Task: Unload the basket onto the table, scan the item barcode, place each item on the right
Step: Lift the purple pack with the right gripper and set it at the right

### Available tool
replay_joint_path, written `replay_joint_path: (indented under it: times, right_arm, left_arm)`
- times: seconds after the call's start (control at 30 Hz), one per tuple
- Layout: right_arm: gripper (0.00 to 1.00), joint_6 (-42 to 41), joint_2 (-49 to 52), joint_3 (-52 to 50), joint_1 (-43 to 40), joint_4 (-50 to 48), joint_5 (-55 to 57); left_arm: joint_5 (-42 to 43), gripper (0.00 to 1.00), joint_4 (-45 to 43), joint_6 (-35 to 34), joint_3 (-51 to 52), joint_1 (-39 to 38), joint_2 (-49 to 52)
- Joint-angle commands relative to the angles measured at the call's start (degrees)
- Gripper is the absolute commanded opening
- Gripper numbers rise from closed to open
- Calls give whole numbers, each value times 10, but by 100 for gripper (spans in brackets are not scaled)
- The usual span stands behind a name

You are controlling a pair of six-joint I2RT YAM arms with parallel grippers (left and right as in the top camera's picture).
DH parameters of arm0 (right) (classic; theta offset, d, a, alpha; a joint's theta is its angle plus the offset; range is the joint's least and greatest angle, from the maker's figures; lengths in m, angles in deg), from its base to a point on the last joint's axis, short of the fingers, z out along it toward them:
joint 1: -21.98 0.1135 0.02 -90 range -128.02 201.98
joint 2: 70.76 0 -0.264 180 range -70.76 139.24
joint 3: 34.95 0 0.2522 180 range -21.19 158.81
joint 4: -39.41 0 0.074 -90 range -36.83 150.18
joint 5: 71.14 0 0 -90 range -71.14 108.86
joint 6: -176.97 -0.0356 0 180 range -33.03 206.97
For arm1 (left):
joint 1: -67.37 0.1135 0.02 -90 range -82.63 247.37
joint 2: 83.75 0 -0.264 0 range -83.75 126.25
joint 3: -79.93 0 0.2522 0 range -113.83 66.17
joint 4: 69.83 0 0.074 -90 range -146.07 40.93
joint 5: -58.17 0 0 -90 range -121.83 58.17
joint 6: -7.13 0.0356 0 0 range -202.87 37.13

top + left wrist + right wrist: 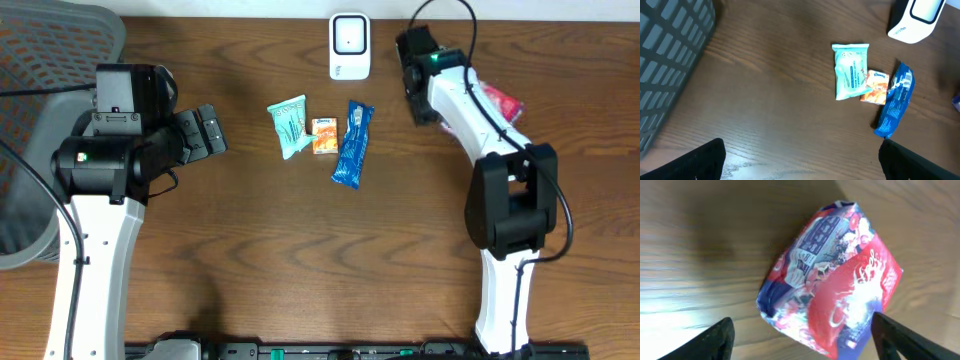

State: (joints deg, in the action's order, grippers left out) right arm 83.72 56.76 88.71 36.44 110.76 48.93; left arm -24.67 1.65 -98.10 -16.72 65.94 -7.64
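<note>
pincers first: right pincer [801, 325] is spread wide and holding nothing. red snack pack [840, 280] lies on the surface [700, 255] right under it, between the fingers w/ a clear gap on one side, so it's loose, not pinched. left pincer [218, 132] is spread wide too, empty, out over the left half.

where stuff is, from overhead: red pack sits far right, just beside my right arm, well off to the right of the scanner [350, 45]. other three are clustered below the scanner, between the arms: teal pack [290, 125], small orange pack [323, 135], blue pack [352, 145], touching or nearly.

imo red is the one being worked on, so next grab is prob that one, w/ the right pincer. as for the cluster: blue pack is the right-hand end of the row, so right arm is nearer, and it lies to that pincer's left. its long axis runs roughly front-to-back w/ a slight tilt, so i'd close across it left-right. teal is nearer the left arm. can't make out a barcode on any of them.
</note>
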Motion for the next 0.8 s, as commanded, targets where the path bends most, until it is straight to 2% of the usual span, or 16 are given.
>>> replay_joint_path:
  times: [0.0,0.13,0.27,0.33,0.4,0.5,0.6,0.67,0.77]
  right_arm:
    - [92,-6,-89,57,-40,22,-102]
    - [98,-6,-112,57,-138,60,-291]
    - [92,-13,-90,26,-228,74,-433]
    - [84,-31,-74,-6,-266,63,-464]
    - [69,-34,-57,-43,-293,38,-503]
    - [68,-34,-44,-88,-311,-10,-547]
    - [57,-40,-41,-153,-319,-89,-551]
    - [47,-44,-41,-187,-319,-141,-550]
    - [26,-44,-41,-235,-318,-216,-547]
  left_arm:
    - [-3,98,1,-1,0,2,-1]
    - [-3,98,1,-1,0,2,-1]
    - [-3,98,1,-1,0,2,-1]
    - [-3,98,1,-1,0,2,-1]
    - [-3,98,1,-1,0,2,-1]
    - [-3,98,1,-1,0,2,-1]
    - [-3,98,1,-1,0,2,-1]
    - [-3,98,1,-1,0,2,-1]
    - [-3,98,1,-1,0,2,-1]
